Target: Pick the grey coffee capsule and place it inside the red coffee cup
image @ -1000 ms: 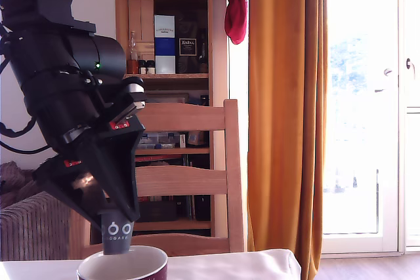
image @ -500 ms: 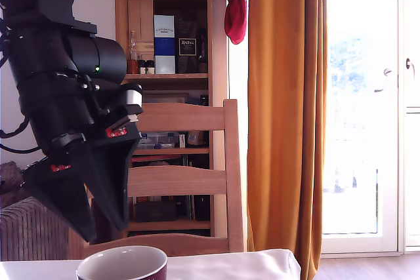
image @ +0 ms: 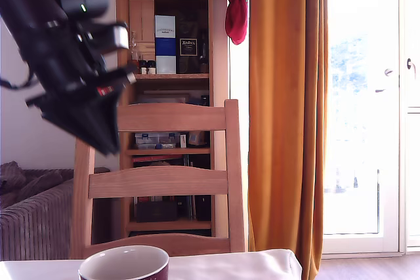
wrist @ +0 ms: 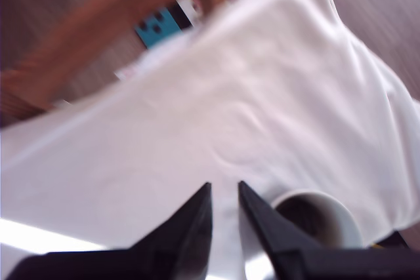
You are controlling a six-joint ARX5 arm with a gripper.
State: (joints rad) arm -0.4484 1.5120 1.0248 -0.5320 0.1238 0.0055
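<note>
The red coffee cup [image: 131, 271] stands at the bottom of the exterior view, left of centre, maroon outside with a white rim. From the wrist view I look down into the cup [wrist: 346, 216]. A blurred dark shape [wrist: 307, 218] lies inside it, which looks like the grey coffee capsule. In the exterior view the cup's wall hides the capsule. My gripper [image: 108, 145] hangs high above the cup, toward the exterior view's left. The wrist view shows the gripper [wrist: 225, 187] with a narrow gap between its black fingers and nothing in it.
A white cloth [image: 230, 265] covers the table. A wooden chair [image: 164, 181] stands right behind the table. Farther back are a bookshelf [image: 170, 37], an orange curtain [image: 285, 109] and a grey sofa [image: 33, 221].
A few seconds ago my gripper held the capsule just over the cup. It then let go, and the arm has since risen well above the cup.
</note>
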